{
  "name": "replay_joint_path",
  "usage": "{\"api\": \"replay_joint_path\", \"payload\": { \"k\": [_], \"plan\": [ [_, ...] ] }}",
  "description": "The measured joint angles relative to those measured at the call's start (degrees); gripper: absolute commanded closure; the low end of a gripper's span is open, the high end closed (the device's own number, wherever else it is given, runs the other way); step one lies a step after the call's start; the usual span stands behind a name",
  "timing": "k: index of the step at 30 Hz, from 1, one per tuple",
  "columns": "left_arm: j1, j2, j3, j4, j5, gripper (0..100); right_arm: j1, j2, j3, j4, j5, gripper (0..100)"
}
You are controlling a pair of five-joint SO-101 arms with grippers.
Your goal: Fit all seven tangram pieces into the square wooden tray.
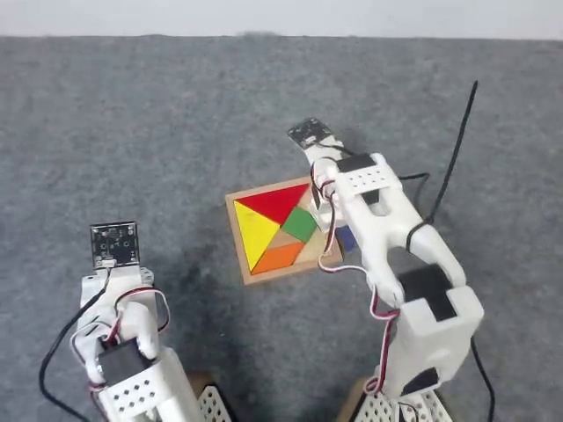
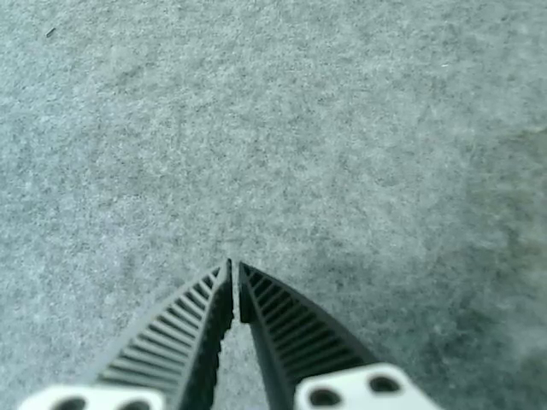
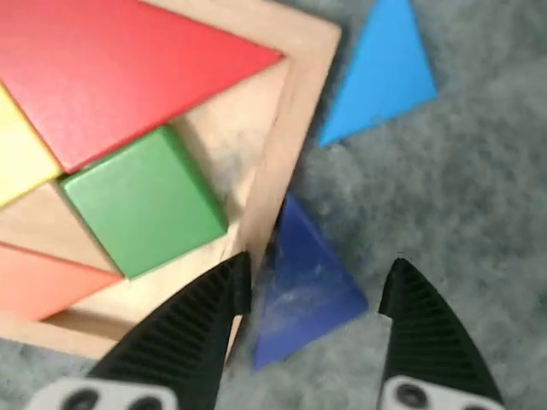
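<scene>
Right gripper (image 3: 320,260) wide open, empty, straddling dark blue triangle (image 3: 299,295) just beside wooden tray (image 3: 286,128); likely step: grasp; next: close, lift over wall.

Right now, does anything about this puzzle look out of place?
Yes. Two pieces lie on the mat outside the wooden tray: a light blue triangle apart from it, and a dark blue triangle beside its rim, within the open right gripper.
</scene>
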Motion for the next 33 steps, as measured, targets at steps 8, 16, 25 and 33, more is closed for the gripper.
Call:
{"api": "replay_joint_path", "payload": {
  "k": [8, 16, 25, 33],
  "plan": [
    [0.0, 0.0, 0.0, 0.0, 0.0, 98, 3.5, 4.5, -2.2, -0.1, 0.5, 75.0],
    [0.0, 0.0, 0.0, 0.0, 0.0, 98, 4.3, 2.7, 1.4, -0.4, 2.0, 82.0],
    [0.0, 0.0, 0.0, 0.0, 0.0, 98, 6.3, 1.7, 2.8, -1.0, -0.1, 94.5],
    [0.0, 0.0, 0.0, 0.0, 0.0, 98, 7.6, -7.2, 9.7, -0.7, -4.9, 94.0]
  ]
}}
